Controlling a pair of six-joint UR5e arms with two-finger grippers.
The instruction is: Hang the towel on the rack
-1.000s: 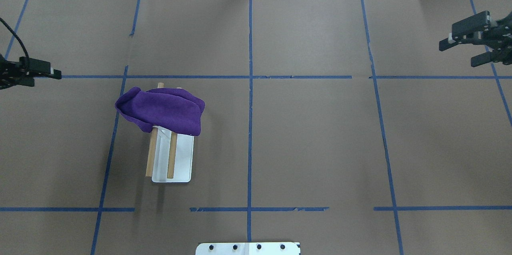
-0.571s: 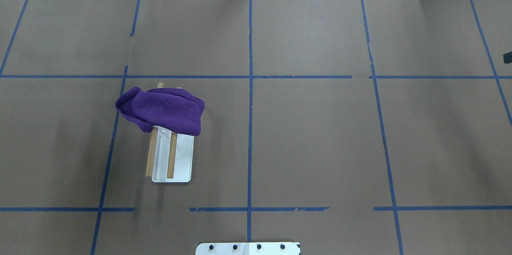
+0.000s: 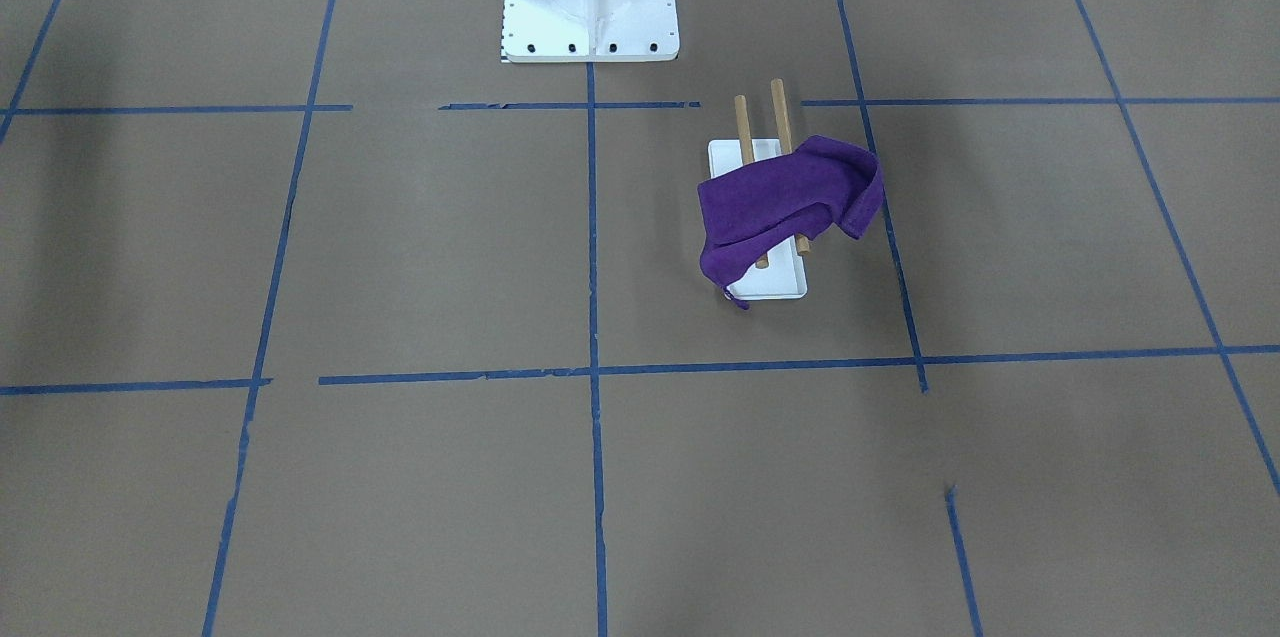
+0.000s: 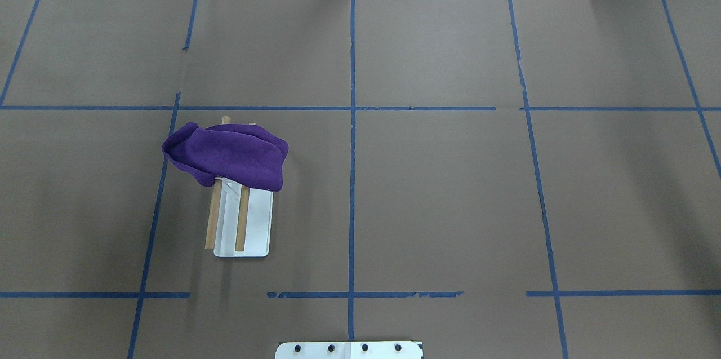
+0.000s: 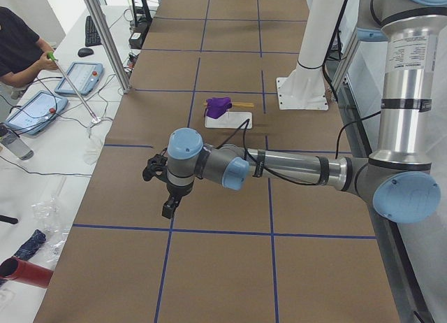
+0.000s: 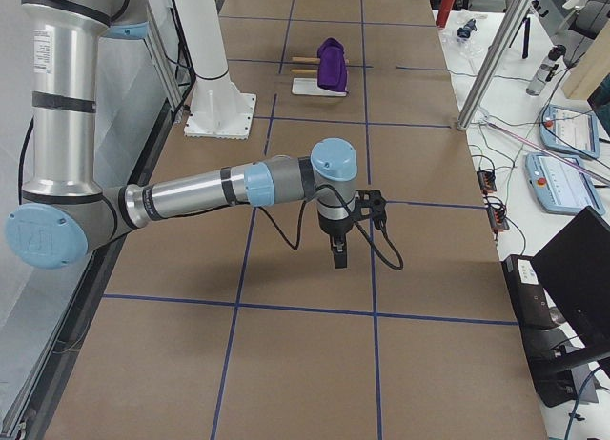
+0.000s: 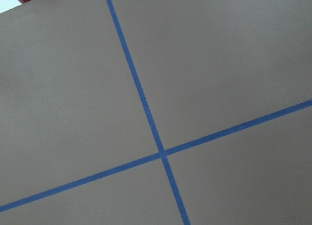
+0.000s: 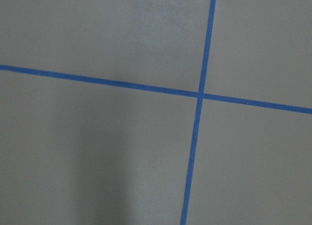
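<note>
Towel [image 4: 228, 159] lies draped on the rack, and nothing is holding it. Working outward from the robot, the pedestal [image 4: 349, 349] is nearest. Past it, on the robot's left half of the table, stands the rack [image 4: 256, 238]. Its near end is bare, with the plate and both dowels [image 4: 242, 218] showing. The purple cloth crosses the far half of the dowels in a bunched heap. It overhangs them on both sides, and a corner dangles by the plate's far end. The dowel tips poke out just beyond it. The cloth has not shifted over the last second.

Farther out and off to each side, the arms are what changed. A second ago both grippers showed at the edges of the overhead view, and now neither does. The side views show the left gripper [image 5: 168, 205] and the right gripper [image 6: 338, 252] each pointing down over bare table, well apart from the rack. From those views I cannot tell whether their fingers are spread or closed. No cloth shows at either.

I judge the hanging done and the arms pulling back. The one risk is the uneven drape sliding off.
</note>
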